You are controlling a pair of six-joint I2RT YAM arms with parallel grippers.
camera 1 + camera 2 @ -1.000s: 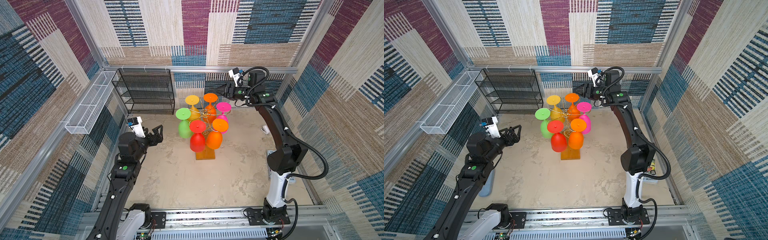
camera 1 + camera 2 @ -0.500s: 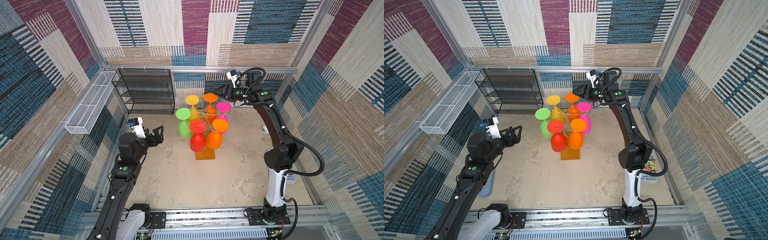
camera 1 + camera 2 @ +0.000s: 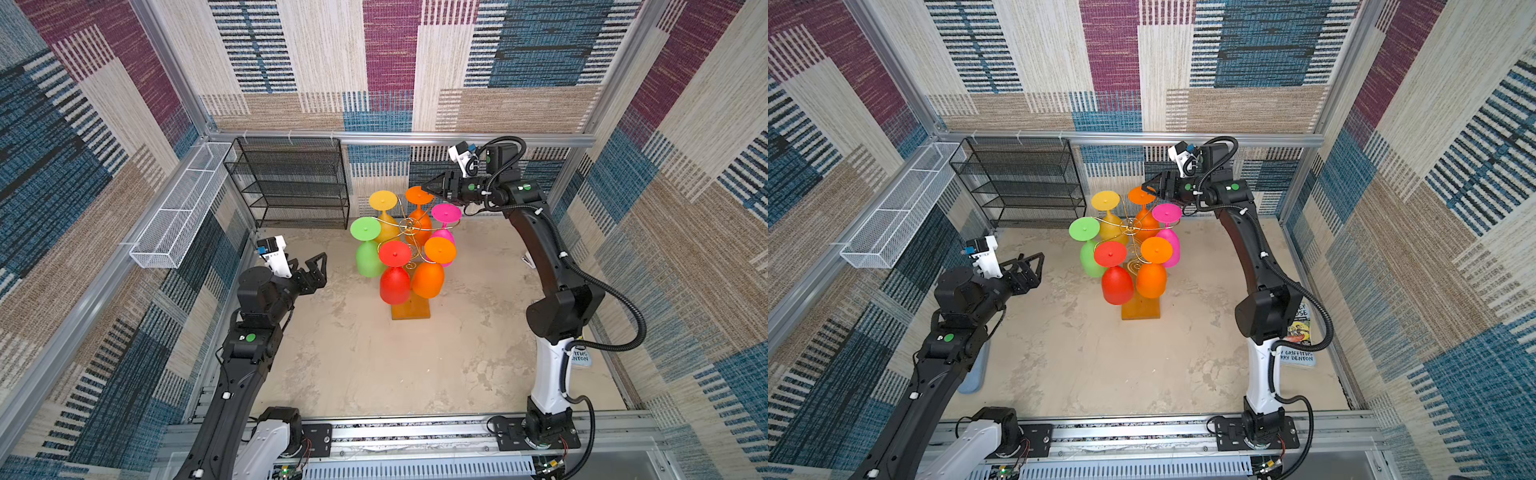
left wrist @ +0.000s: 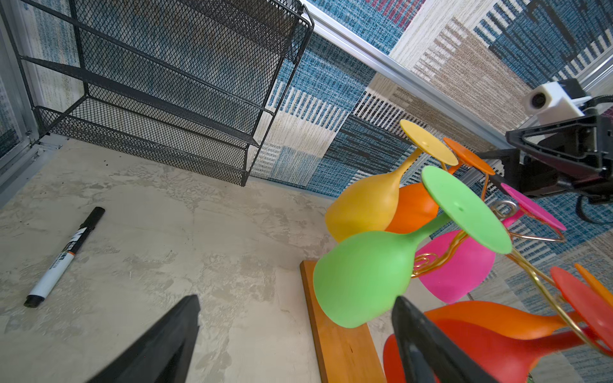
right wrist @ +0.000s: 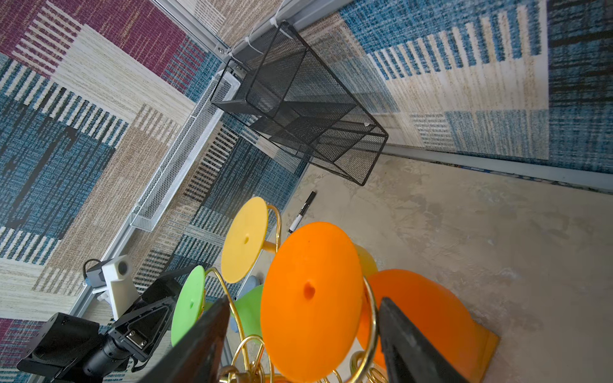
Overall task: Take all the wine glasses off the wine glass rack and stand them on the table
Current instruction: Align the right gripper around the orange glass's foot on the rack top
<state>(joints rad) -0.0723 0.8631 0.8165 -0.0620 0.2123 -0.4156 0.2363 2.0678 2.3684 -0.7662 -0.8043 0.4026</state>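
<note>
A: Item: wine glass rack [image 3: 410, 309]?
B: Gold wire tree, orange-brown base, table [image 3: 353, 365] centre; six bright glasses [image 3: 395, 284] hang inverted.
A: Fingers?
B: Both released: right gripper [image 3: 428, 188] astride foot of far orange wine glass [image 3: 417, 195]; left gripper [image 3: 316, 266] empty, left.
A: Room?
B: Mottled beige surface; patchwork woven walls [image 3: 390, 54].

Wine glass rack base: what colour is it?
The wine glass rack's base is orange-brown wood, clearest in the left wrist view.

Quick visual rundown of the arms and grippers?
The left arm and right arm are black, with white base links and round green stickers. Black triangular open-frame jaws on the left gripper and right gripper. White wrist cameras. A black corrugated cable loops along the right arm.
</note>
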